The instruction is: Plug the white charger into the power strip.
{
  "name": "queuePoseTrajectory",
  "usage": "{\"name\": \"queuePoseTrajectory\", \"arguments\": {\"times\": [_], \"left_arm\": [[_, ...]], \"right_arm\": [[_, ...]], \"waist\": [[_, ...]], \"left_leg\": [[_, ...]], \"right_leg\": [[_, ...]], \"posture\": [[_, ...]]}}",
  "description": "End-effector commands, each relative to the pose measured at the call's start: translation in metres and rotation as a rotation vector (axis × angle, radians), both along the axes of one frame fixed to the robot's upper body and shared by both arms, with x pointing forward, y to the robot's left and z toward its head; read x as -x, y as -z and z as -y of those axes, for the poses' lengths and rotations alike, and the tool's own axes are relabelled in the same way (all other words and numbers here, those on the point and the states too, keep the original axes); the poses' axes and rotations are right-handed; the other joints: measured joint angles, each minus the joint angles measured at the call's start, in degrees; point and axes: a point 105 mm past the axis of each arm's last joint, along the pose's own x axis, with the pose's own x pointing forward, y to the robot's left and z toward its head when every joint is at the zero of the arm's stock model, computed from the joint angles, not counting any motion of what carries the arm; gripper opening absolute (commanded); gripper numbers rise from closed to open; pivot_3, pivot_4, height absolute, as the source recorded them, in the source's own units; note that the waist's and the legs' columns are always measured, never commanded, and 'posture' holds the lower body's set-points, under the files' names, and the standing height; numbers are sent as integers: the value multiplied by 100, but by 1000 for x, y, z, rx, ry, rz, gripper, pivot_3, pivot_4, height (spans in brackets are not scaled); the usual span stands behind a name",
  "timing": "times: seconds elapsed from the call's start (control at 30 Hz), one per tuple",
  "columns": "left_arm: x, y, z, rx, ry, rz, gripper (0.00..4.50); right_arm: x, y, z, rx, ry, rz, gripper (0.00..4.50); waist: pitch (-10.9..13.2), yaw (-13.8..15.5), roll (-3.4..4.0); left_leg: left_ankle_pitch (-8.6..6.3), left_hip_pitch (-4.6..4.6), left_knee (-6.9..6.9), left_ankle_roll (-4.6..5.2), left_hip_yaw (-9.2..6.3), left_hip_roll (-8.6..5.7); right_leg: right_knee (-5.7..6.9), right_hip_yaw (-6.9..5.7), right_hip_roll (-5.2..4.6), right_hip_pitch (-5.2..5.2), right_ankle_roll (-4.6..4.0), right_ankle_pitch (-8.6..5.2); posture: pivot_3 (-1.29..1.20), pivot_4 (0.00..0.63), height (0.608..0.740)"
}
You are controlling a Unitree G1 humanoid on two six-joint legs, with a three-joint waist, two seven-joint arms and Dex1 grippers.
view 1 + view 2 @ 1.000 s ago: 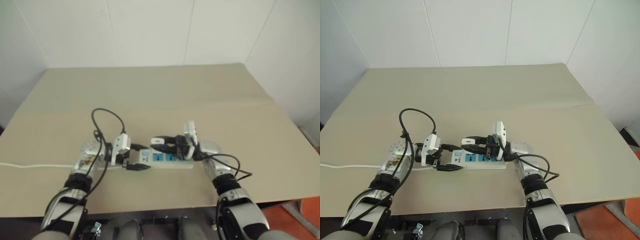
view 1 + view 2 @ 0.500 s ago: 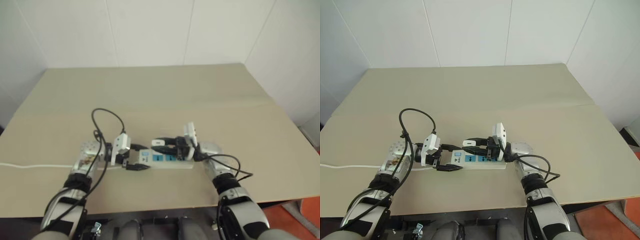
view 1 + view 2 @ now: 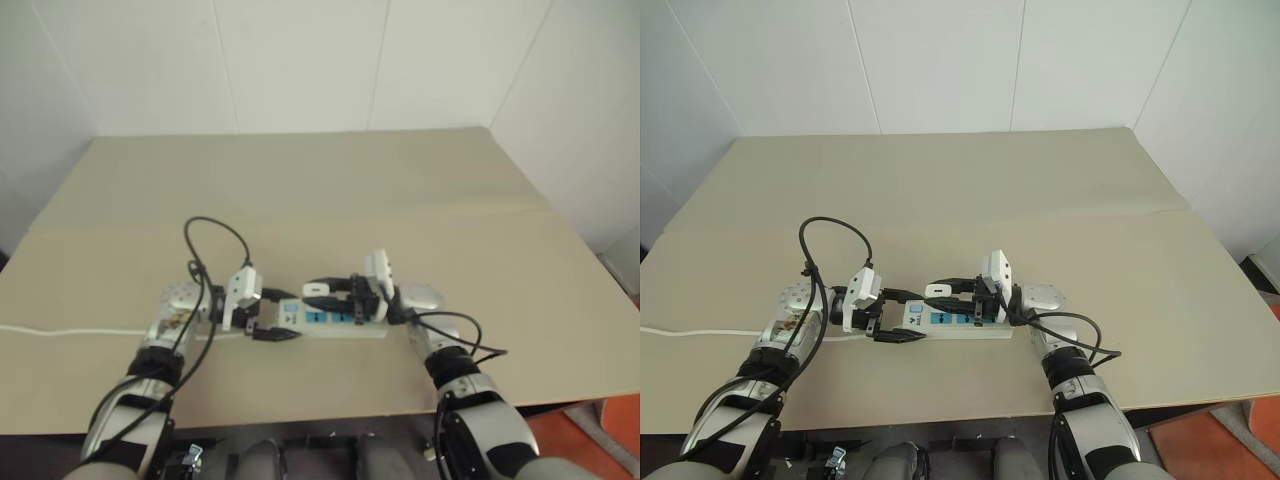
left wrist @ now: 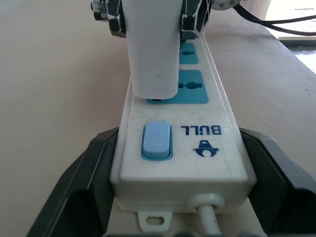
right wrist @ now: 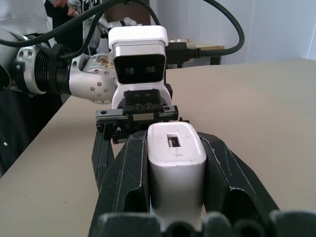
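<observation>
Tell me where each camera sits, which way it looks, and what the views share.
Head stereo pair: looks down at the table; both arms, left claw and right claw show.
Left wrist: looks along the power strip, gripped at its switch end.
Right wrist: looks past the white charger it holds toward the left claw.
Shared: the charger over the socket nearest the switch.

The power strip (image 4: 207,118) carries the brand word "BULL" in dark blue capitals on its white top face; in the left wrist view the letters read upside down. A small dark blue bull's-head logo sits just beside the word. The pale blue switch (image 4: 157,140) next to it bears a faint power symbol. Nothing else is legible.
</observation>
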Motion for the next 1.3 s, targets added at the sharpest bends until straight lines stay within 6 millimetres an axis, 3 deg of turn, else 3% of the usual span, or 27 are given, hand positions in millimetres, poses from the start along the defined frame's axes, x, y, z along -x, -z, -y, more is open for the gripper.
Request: {"name": "queuePoseTrajectory", "arguments": {"times": [0.03, 0.4, 0.67, 1.0, 1.3], "left_arm": [[12, 21, -4, -73, 35, -81, 3262], [13, 20, -5, -73, 45, -88, 3262], [13, 18, -5, -75, 48, -89, 3262], [12, 17, -7, -86, 49, -81, 3262], [12, 17, -7, -81, 51, -82, 3262]], "right_arm": [[-1, 23, 11, 77, 37, -45, 1131], [-6, 53, 16, 151, 100, -199, 1131], [-5, 60, 13, 159, 112, -270, 1131], [3, 64, 12, 163, 116, -184, 1131], [3, 72, 14, 218, 102, -262, 1131]], "waist": [[0, -2, 0], [-7, -19, -7], [-39, -45, -13], [-72, -45, -47], [-85, -41, -48]], "left_leg": [[0, 15, -5, 0, 0, 0], [-1, 83, -17, 0, 0, 3], [-1, 98, -23, -1, 1, 5], [-1, 102, -33, -1, 1, 6], [-1, 112, -53, -1, 1, 6]], "right_leg": [[-4, 0, 0, 16, 0, 0], [-17, 0, 2, 80, -2, -2], [-14, 1, 3, 85, -3, -3], [-18, 2, 2, 85, -4, -4], [-22, 4, 2, 86, -11, -7]], "posture": [[0, 150, 740], [0, 150, 740], [0, 150, 740], [0, 150, 740], [0, 150, 740]]}}
